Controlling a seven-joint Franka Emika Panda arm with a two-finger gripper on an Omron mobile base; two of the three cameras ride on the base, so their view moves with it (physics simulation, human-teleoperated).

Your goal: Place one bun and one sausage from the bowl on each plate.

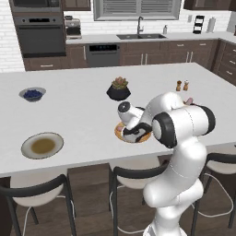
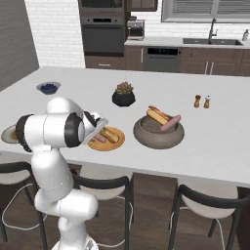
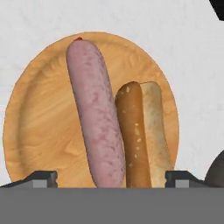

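Note:
On the orange-tan plate (image 3: pixel 43 122) a pink sausage (image 3: pixel 96 113) and a golden-tan bun (image 3: pixel 144 131) lie side by side. My gripper (image 3: pixel 111 178) hovers just over them, open, its fingertips (image 3: pixel 43 178) spread wider than both pieces and holding nothing. From the right base view the same plate (image 2: pixel 105 146) sits at the counter's near edge with my hand over its left part. To its right the grey-brown bowl (image 2: pixel 146 136) holds another bun (image 2: pixel 157 115) and another sausage (image 2: pixel 170 123). The grey-rimmed, olive-centred plate (image 1: pixel 42 145) lies bare far to the left.
A black plant pot (image 2: pixel 123 97) stands behind the orange plate. A small bowl of blueberries (image 1: pixel 32 94) is at the far left, salt and pepper shakers (image 2: pixel 202 101) at the far right. Stools line the counter's near edge.

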